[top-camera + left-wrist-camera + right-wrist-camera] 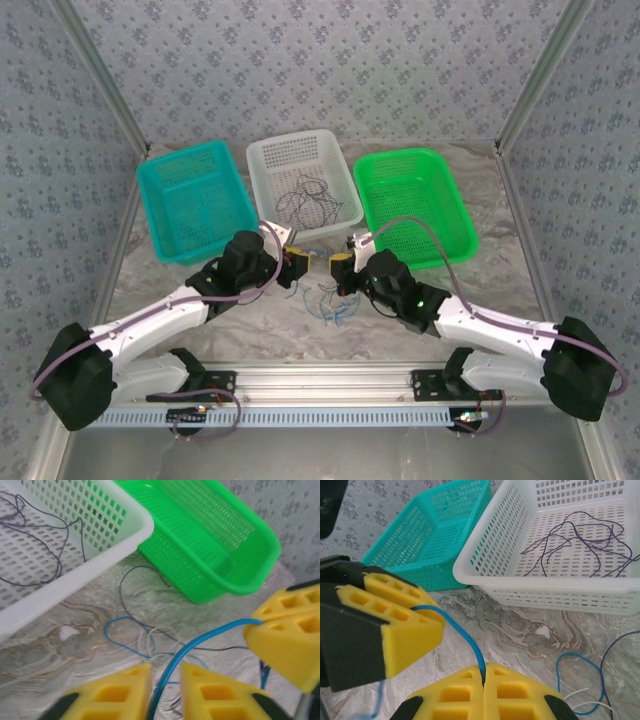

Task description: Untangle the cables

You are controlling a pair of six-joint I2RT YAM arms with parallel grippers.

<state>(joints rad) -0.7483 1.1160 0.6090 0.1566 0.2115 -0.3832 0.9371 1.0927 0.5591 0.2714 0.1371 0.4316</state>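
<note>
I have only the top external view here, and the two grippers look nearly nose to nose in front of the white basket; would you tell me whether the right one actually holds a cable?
Observer: Yes: its wrist view shows the right gripper shut on the blue cable, which enters the seam between its fingers.
Operator: Thank you. Does the left one have the same cable?
Observer: Not yet: the left gripper is closing on that blue cable, which spans the short gap between the two.
Operator: Is the blue one free of the others?
Observer: No: on the table beyond, its loop crosses a dark purple cable.
</note>
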